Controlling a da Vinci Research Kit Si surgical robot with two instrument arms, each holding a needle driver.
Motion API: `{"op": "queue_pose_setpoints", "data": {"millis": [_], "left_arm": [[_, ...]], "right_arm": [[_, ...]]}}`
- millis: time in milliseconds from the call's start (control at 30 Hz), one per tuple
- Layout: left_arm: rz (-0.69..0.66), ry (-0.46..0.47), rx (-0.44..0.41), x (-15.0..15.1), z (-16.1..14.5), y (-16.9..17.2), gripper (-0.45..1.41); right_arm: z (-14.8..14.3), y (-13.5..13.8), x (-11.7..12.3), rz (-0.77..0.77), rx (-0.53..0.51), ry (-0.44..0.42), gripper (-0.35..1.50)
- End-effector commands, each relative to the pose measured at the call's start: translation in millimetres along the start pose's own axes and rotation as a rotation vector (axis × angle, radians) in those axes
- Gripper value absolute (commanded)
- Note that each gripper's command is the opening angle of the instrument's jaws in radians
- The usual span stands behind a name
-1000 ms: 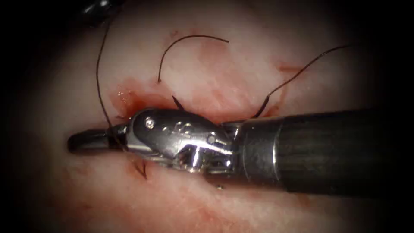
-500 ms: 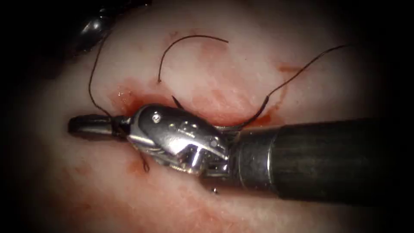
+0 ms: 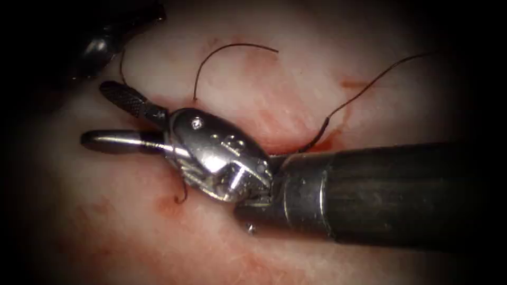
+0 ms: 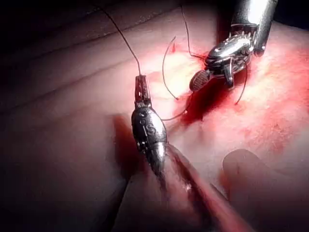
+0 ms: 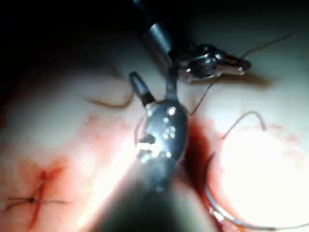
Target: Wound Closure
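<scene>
Tissue (image 3: 253, 95), wet w/ red fluid, lay under both tools. R claw (image 3: 97, 113) was spread over the cut (image 3: 296, 140), holding nothing. L claw (image 4: 141, 89) pinched the thread (image 4: 123, 41). Needle (image 5: 227, 217) (I think) lay loose on the tissue. I judged the thread was best kept slack, looped round the base of the R jaws.

right tool (image 3: 113, 119): shiny silver wrist, tiny screw, ribbed dark jaw
shaft (image 3: 391, 192): fat matte black tube
left tool (image 4: 141, 92): slim silver teardrop
</scene>
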Motion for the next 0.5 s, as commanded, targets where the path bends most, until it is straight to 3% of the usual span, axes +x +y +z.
{"op": "queue_pose_setpoints", "data": {"millis": [33, 500], "left_arm": [[0.0, 0.001, 0.0, -0.8, 0.1, 0.3, -0.45], [-0.004, 0.01, 0.022, 1.1, -4.1, 4.0, -0.45]], "right_arm": [[0.5, 0.3, -0.3, -0.004, -0.009, 0.003, 1.08], [-1.9, 2.4, 0.2, -0.036, -0.132, 0.007, 0.99]]}}
